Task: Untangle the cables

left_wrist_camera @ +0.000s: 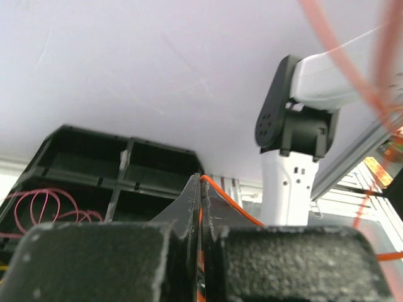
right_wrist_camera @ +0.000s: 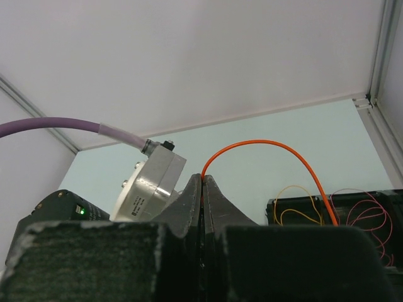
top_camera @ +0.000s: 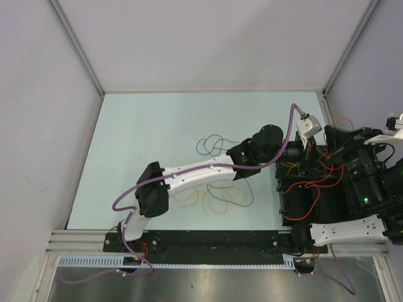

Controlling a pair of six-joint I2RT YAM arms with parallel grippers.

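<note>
An orange cable (right_wrist_camera: 264, 143) arches up out of my right gripper (right_wrist_camera: 203, 180), whose jaws are shut on it. The same orange cable (left_wrist_camera: 230, 202) is pinched between the closed jaws of my left gripper (left_wrist_camera: 203, 184). In the top view both grippers meet over the black compartment tray (top_camera: 291, 211) at the right, the left gripper (top_camera: 301, 158) facing the right gripper (top_camera: 322, 151), with orange cable (top_camera: 313, 184) looping between them. On the table lie a dark blue cable (top_camera: 211, 145), yellow cables (top_camera: 200, 202) and a dark cable (top_camera: 242, 196), partly under the left arm.
The tray holds pink-red cables (left_wrist_camera: 44, 207) in one compartment and a yellow cable (right_wrist_camera: 293, 201) in another. The left wrist camera box (right_wrist_camera: 148, 182) with its purple hose (right_wrist_camera: 56, 124) sits close beside the right gripper. Aluminium frame rails (top_camera: 327, 107) border the table.
</note>
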